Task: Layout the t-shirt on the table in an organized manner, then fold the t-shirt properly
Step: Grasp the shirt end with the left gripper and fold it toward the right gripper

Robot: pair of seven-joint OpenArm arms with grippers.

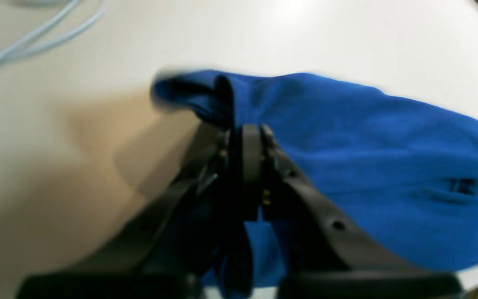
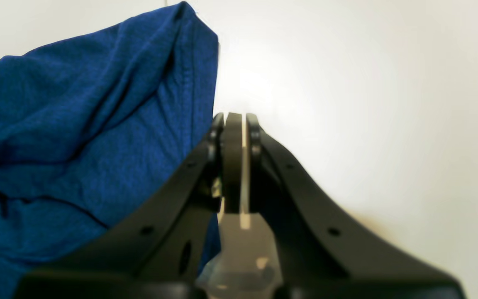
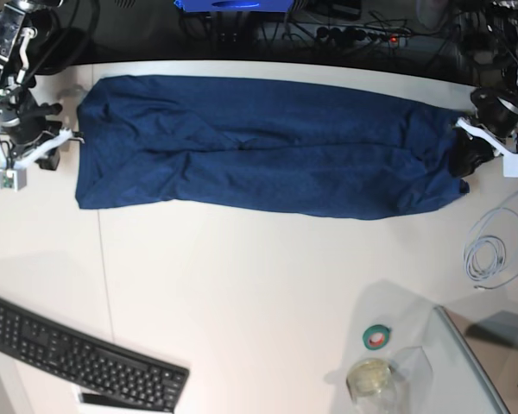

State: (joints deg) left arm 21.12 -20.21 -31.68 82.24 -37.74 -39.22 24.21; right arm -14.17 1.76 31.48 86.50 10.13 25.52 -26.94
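T-shirt (image 3: pixel 268 147) stretched across table (image 3: pixel 242 276) at 12 o'clock. Left gripper (image 1: pixel 245 133) pinches its 3 o'clock edge, probably for tension; right gripper (image 2: pixel 235 120) closed beside the 9 o'clock hem, apparently empty

Navy t-shirt (image 3: pixel 268 147) — stretched wide along the white table's (image 3: pixel 259 293) far edge

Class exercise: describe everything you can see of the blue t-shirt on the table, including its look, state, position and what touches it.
The t-shirt is plain dark blue soft fabric, no print visible. It lies stretched lengthwise along the far side of the white table, folded into a long band with creases. The left gripper is shut on one end, lifting that edge slightly. The right gripper is shut at the other end; its pinch on the fabric isn't clearly shown.
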